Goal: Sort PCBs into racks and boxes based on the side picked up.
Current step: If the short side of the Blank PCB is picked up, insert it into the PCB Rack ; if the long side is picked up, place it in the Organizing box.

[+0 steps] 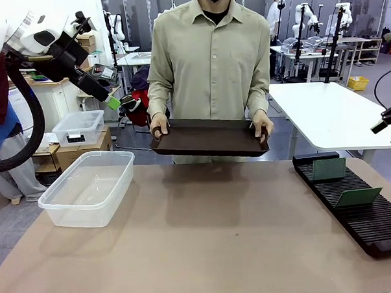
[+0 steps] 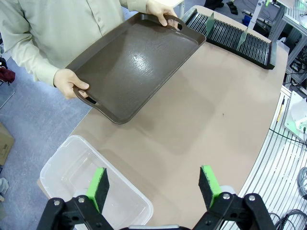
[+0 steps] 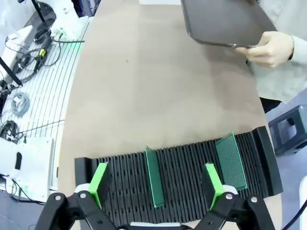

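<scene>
L hand [image 2: 153,188] raised high, fingers wide apart; R hand [image 3: 157,184] likewise spread, pointing down.

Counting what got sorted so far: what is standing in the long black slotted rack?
Two green circuit boards stand on edge in the long black slotted rack, one near its far end, one nearer the middle. Their bottom edges are hidden in the slots.

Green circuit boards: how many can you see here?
2, both standing in the black slotted rack: one circuit board near its far end, the other around its middle. The tray's surface shows none.
</scene>
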